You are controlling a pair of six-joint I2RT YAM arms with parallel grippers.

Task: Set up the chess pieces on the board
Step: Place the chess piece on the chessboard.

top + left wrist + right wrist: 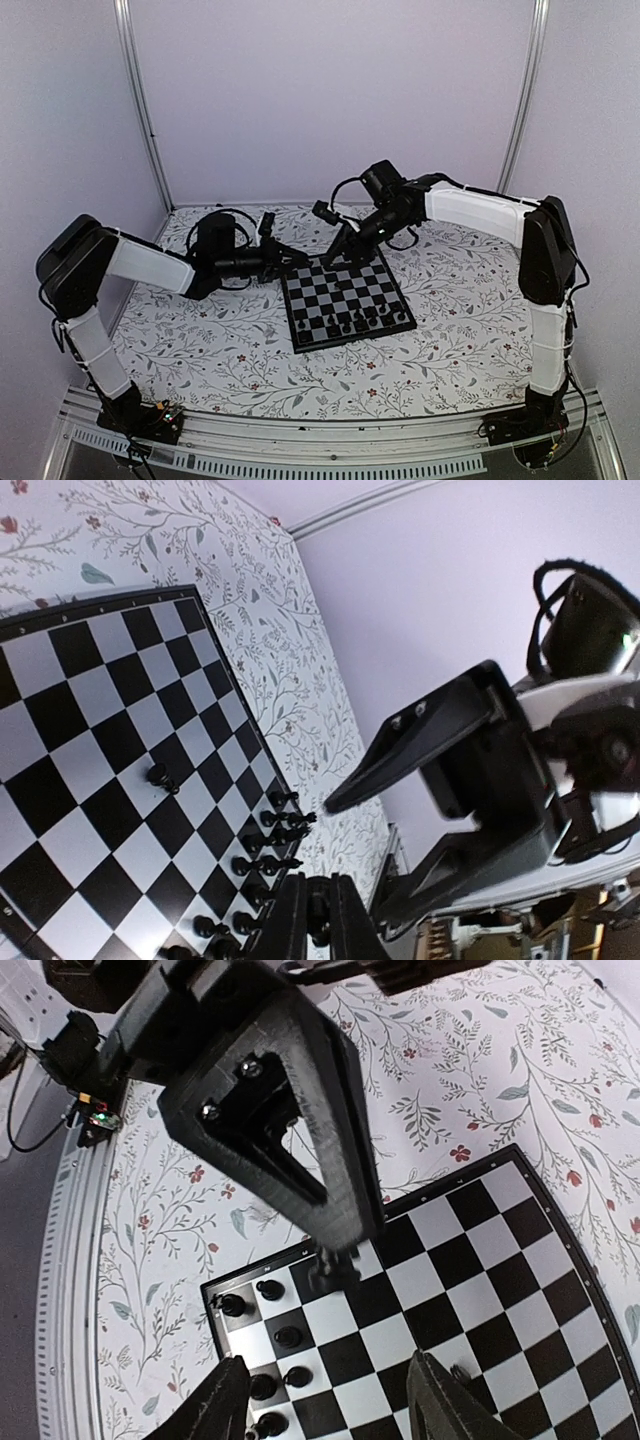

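Observation:
The board [340, 285] lies mid-table, also in the left wrist view [80, 710] and right wrist view [500, 1260]. Several black chess pieces [355, 322] stand in its near rows [270, 840] [275, 1335]. One lone piece [158, 776] stands further in. My left gripper [300, 259] [318, 888] is shut on a black piece [318, 917] and holds it above the board's far left corner; that piece hangs below its tip in the right wrist view [333, 1268]. My right gripper [335, 256] [328, 1362] is open and empty, hovering over the board right beside the left one.
A floral tablecloth [460, 330] covers the table. Aluminium frame posts [140, 100] stand at the back corners before white walls. A metal rail [330, 450] runs along the near edge. The two grippers are very close together over the board's far side.

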